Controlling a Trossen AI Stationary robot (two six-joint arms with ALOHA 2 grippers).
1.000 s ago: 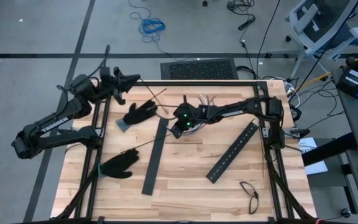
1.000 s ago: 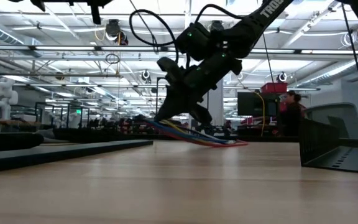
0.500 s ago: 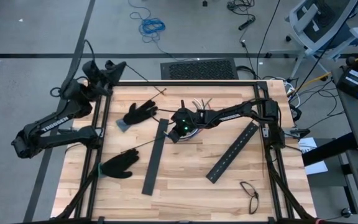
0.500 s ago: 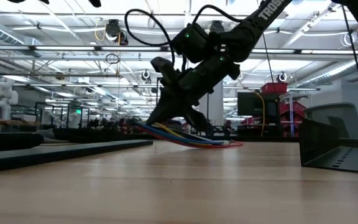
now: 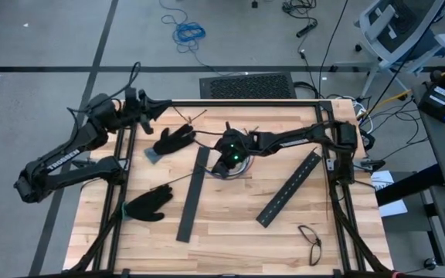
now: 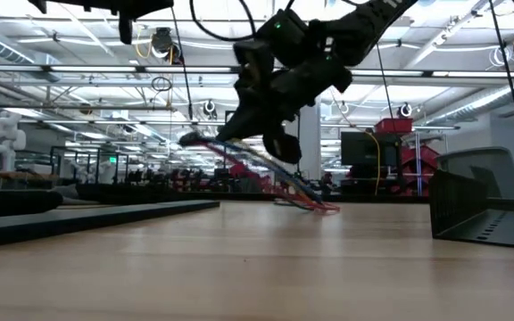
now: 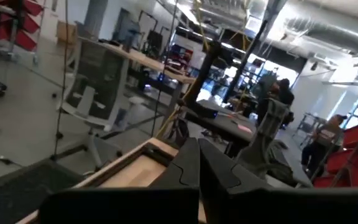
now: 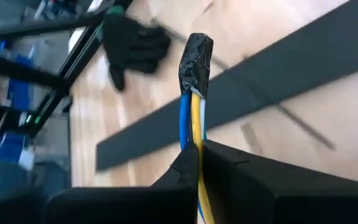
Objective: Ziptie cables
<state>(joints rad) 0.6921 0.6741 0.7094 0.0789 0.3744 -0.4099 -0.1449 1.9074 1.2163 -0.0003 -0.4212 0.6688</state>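
Note:
The cables [image 6: 266, 169], a bundle of blue, yellow, white and red wires, slant up from the table in the low view. One end is wrapped in black tape [image 8: 196, 53]. My right gripper [image 5: 224, 162] is over the table's middle, shut on this bundle. My left gripper [image 5: 157, 108] is shut, up in the air at the far left corner. A thin dark ziptie [image 5: 195, 116] runs from near its tips over the table. A second ziptie [image 5: 178, 181] lies flat on the wood by the near glove. My right gripper pinches the cables between its two fingers a short way behind the taped end [image 8: 194, 140], which sticks out past the fingertips. The fingers slant down from the table's right. The held end is lifted and the other end [image 6: 324, 207] rests on the table. My left gripper has the far ziptie close to its tips; I cannot tell whether it touches the strip, and its wrist view shows nothing between the fingers.
Two long black bars [image 5: 191, 193] [image 5: 288, 189] lie on the wood, only the right one slotted. One black glove [image 5: 172, 139] lies at the far left and another [image 5: 149, 205] at the near left. Glasses [image 5: 309, 241] lie near the front right corner. The slotted bar's open end shows at the right.
My right gripper has risen and tipped, lifting the cables' taped end well off the table; their other end has stayed down, so the bundle slants more steeply. My left gripper swung out beyond the far left corner and came back.

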